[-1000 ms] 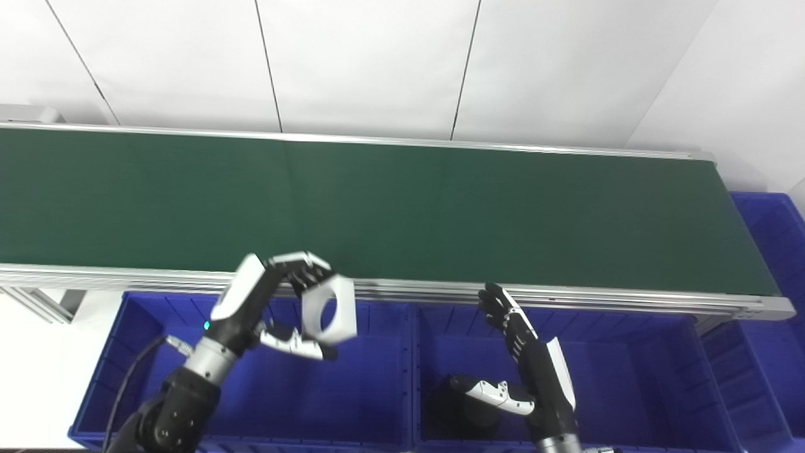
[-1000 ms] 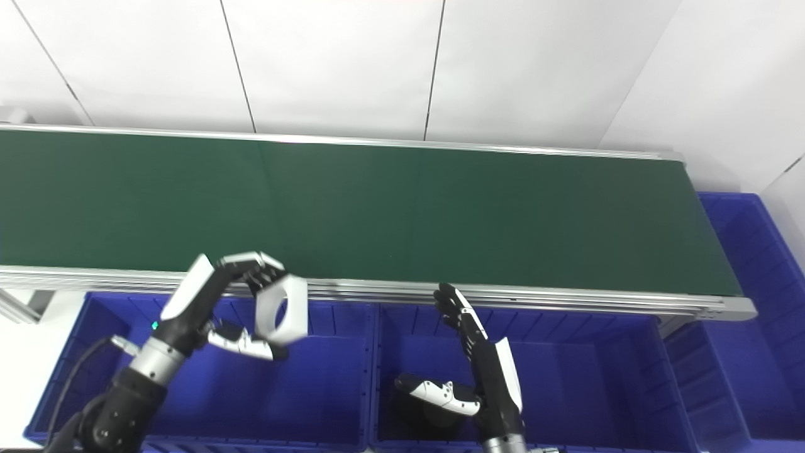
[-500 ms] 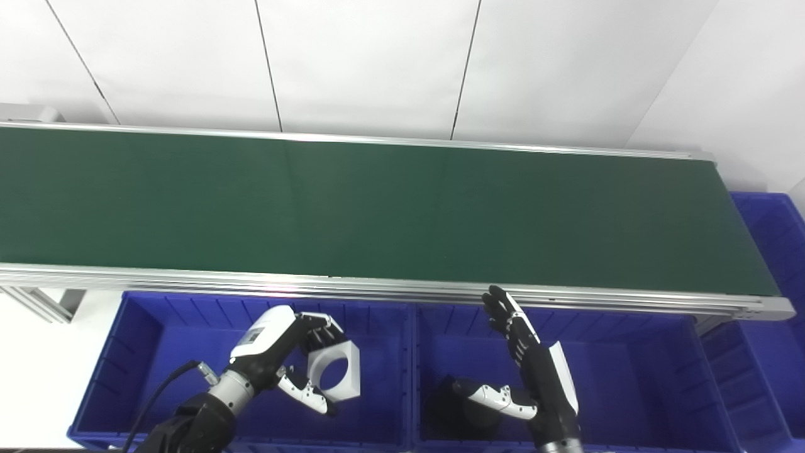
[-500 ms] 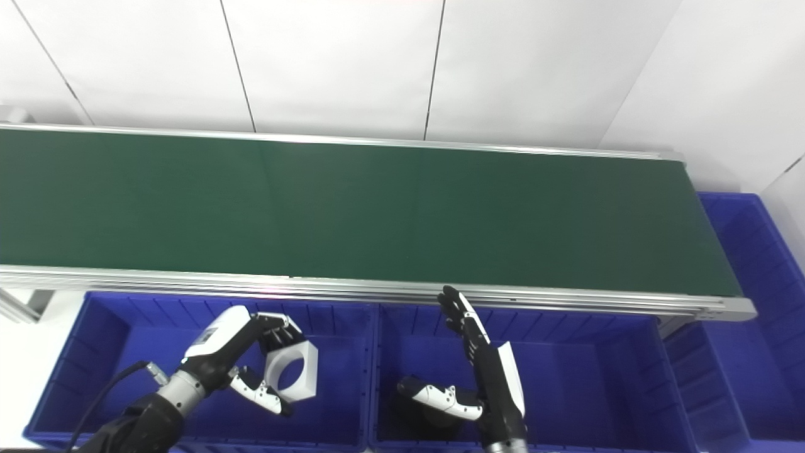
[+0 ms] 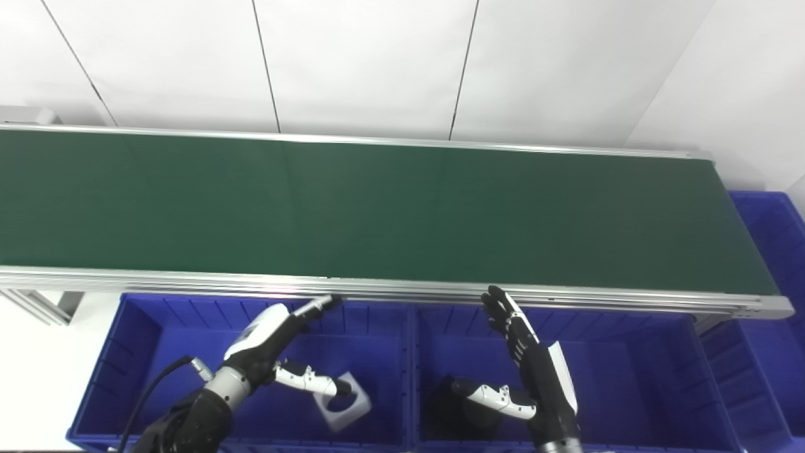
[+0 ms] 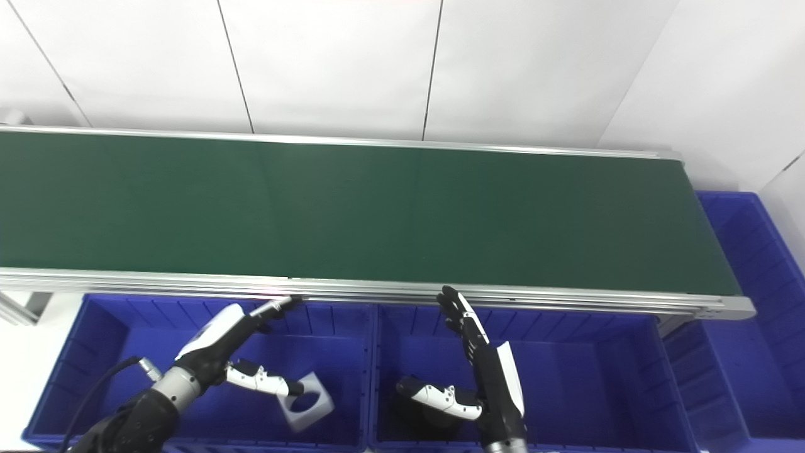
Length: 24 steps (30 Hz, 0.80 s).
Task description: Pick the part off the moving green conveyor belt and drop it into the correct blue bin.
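Observation:
The part (image 5: pixel 344 403) is a white block with a round hole. It lies tilted on the floor of the left blue bin (image 5: pixel 144 333), also seen in the right eye view (image 6: pixel 305 404). My left hand (image 5: pixel 277 346) is open above that bin, fingers stretched toward the belt's near rail, thumb close over the part. My right hand (image 5: pixel 525 365) is open and empty, held upright over the middle blue bin (image 5: pixel 629 358). A black part (image 5: pixel 449 412) lies in that bin under the thumb. The green conveyor belt (image 5: pixel 377 207) carries nothing.
Another blue bin (image 5: pixel 770 239) stands at the belt's right end. The belt's aluminium rail (image 5: pixel 409 290) runs just behind both hands. A white panel wall (image 5: pixel 377 63) stands behind the belt.
My left hand lowered the white part from beside the belt into the left bin, then opened. The part dropped to the bin floor. The right hand stayed in place.

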{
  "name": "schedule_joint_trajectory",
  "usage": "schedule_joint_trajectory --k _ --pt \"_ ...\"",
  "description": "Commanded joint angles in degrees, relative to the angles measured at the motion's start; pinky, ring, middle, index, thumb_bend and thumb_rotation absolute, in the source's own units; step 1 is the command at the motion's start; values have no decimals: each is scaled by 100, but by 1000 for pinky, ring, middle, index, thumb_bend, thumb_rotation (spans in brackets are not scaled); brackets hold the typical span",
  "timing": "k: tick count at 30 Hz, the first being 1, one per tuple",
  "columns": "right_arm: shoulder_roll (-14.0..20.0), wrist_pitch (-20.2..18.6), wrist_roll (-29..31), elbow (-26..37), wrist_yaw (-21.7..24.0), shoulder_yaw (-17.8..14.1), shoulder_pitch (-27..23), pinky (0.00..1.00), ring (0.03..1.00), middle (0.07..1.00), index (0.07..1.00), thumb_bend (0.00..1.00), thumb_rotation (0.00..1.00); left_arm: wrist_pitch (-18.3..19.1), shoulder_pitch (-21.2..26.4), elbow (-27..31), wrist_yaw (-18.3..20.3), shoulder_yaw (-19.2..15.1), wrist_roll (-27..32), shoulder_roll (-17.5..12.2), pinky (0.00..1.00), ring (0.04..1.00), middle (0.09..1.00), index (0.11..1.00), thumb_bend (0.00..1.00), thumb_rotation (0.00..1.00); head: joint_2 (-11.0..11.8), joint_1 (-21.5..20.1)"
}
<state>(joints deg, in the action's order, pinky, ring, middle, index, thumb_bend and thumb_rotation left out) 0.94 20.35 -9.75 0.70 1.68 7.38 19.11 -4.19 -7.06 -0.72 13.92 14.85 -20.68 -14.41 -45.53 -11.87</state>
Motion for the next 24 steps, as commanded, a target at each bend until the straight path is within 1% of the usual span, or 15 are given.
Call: schedule_joint_trajectory --k 1,2,4,6,8,10,13,15,19,21,24 --pt "-1 28 71 198 -6 12 5 886 907 901 929 928 425 -574 -149 220 -85 -134 642 109 829 880 900 907 852 452 -2 -6" --pt "8 15 96 206 10 13 8 886 907 901 930 928 425 -797 -236 198 -109 -174 901 189 830 879 898 904 852 448 0 -9" --pt "38 -29 147 221 58 25 6 897 915 905 934 925 411 -1175 -388 127 -55 -223 1437 344 842 873 880 881 852 394 4 -10" --pt "70 -89 155 243 85 33 10 896 917 908 937 921 405 -1447 -457 11 -4 -235 1761 454 829 865 871 874 846 367 15 -1" --pt "81 -104 168 239 89 31 13 901 919 909 938 929 394 -1589 -472 -88 19 -239 1910 508 822 866 884 886 848 339 25 0" --pt "90 -164 257 247 128 39 20 905 924 912 939 932 386 -1644 -469 -148 23 -252 1940 525 827 871 890 892 845 321 30 4" --pt "111 -192 194 267 126 55 26 898 925 918 941 940 390 -1673 -467 -182 43 -253 1975 509 833 875 894 898 844 308 32 14" --pt "122 -221 172 288 136 66 30 893 927 925 943 940 397 -1696 -462 -219 57 -263 2033 513 833 877 895 897 885 330 30 42" --pt "154 -250 151 279 153 89 11 897 926 928 944 932 399 -1752 -456 -277 51 -297 2132 550 826 875 896 903 899 349 28 65" --pt "152 -253 172 271 158 95 5 904 930 931 944 932 389 -1730 -452 -286 80 -302 2197 550 837 885 907 911 885 348 30 67" --pt "153 -382 161 320 172 105 7 917 940 937 945 935 396 -1786 -432 -327 53 -321 2166 559 851 894 913 916 848 340 36 65"
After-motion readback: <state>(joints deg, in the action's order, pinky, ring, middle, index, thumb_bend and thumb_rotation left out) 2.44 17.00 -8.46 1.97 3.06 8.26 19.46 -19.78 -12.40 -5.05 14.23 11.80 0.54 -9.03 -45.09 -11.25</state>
